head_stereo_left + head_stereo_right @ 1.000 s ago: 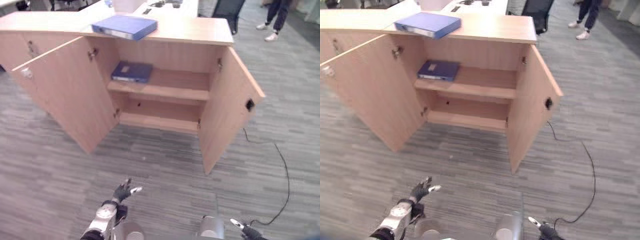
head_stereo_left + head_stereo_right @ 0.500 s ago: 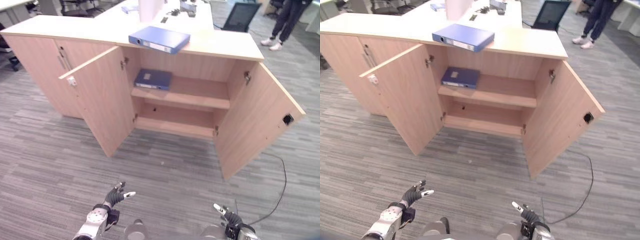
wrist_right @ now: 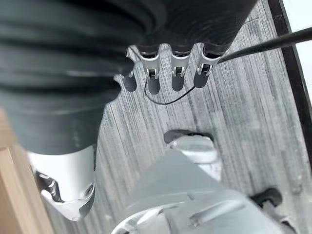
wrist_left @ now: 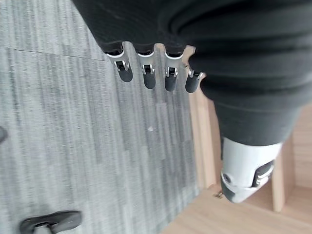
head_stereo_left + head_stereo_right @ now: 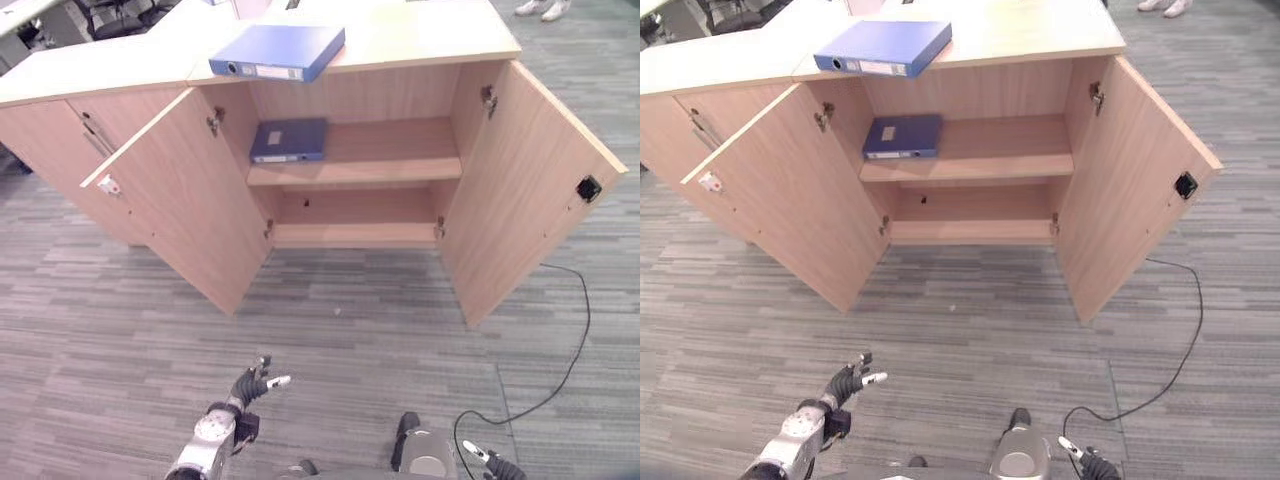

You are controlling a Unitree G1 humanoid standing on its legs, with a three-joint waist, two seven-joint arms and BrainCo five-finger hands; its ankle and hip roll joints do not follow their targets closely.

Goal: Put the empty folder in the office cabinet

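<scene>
A blue folder [image 5: 278, 52] lies flat on top of the wooden cabinet [image 5: 400, 45], jutting over its front edge. A second blue folder [image 5: 289, 140] lies on the upper shelf inside, at the left. Both cabinet doors [image 5: 185, 205] stand wide open. My left hand [image 5: 248, 387] hangs low over the carpet, well short of the cabinet, fingers [image 4: 146, 73] relaxed and holding nothing. My right hand [image 5: 1087, 461] shows at the bottom edge, fingers [image 3: 175, 73] loose over the floor, also without anything in it.
The right door [image 5: 535, 190] swings out toward me. The lower shelf [image 5: 355, 232] holds nothing. A black cable [image 5: 565, 350] runs over the grey carpet at the right. A person's shoes [image 5: 540, 8] show behind the cabinet. More closed cabinet doors [image 5: 60, 150] extend left.
The camera has shifted, so the cabinet sits higher and more centred. My right hand has dropped toward the bottom edge. Both hands stay loose and hold nothing.
</scene>
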